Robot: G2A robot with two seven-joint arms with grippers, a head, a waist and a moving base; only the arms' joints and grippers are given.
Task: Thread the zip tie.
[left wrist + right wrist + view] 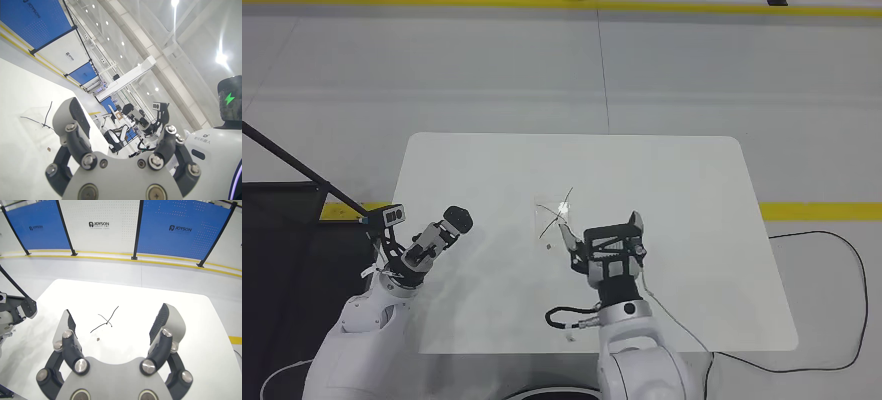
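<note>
Top view: zip tie [558, 211] mid-surface [692, 190], just ahead of right tool [600, 226]; left tool [449, 224] farther off. Left wrist view: fingers spread, empty. Right wrist view: fingers spread, empty; thin strands crossed, longer one slanting away.

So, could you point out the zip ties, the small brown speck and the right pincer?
zip ties [108, 321], right wrist view, where the black strands cross.
small brown speck [98, 339], right wrist view, its middle.
right pincer [602, 228], top view, midway between its fingertips.
</note>
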